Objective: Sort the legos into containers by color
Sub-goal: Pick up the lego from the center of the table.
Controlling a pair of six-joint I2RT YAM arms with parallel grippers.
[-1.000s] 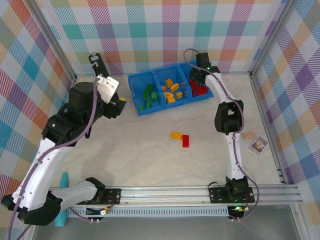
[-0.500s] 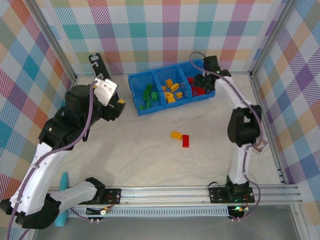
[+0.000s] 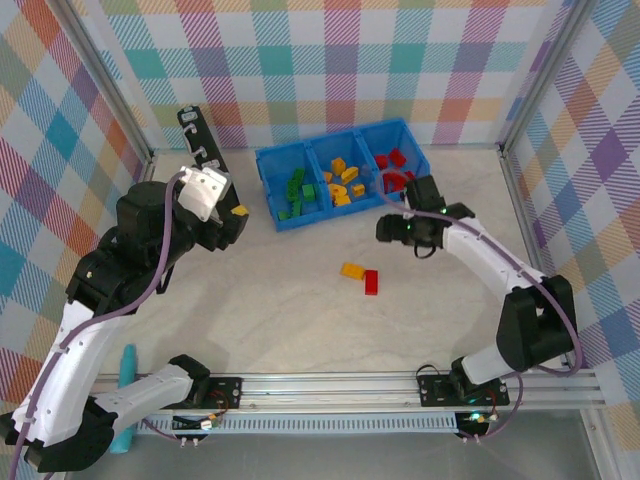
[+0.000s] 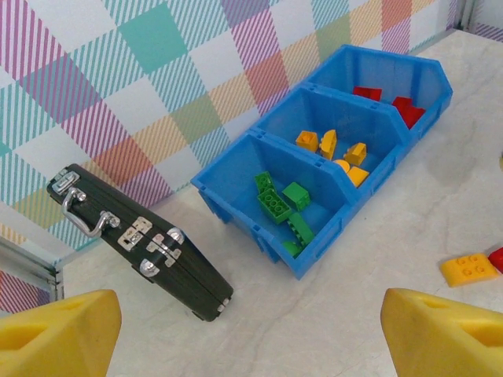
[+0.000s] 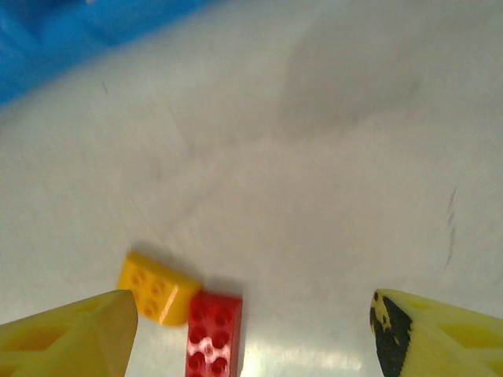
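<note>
The bin (image 3: 266, 175) stands at the far side of the table (image 3: 300, 320), bricks (image 3: 340, 180) lying in all three of its compartments; a case (image 3: 200, 150) lies left of the bin; in front of the bin, well apart, sits a loose brick (image 3: 352, 270), a second loose brick (image 3: 372, 282) touching its right side.

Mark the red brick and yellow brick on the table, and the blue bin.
red brick (image 3: 372, 282): top view, studded top face.
yellow brick (image 3: 352, 270): top view, top face.
bin (image 3: 280, 160): top view, far wall of its left compartment.

Loose — one yellow brick (image 3: 352, 270), one red brick (image 3: 372, 282); one bin (image 4: 236, 210).
</note>
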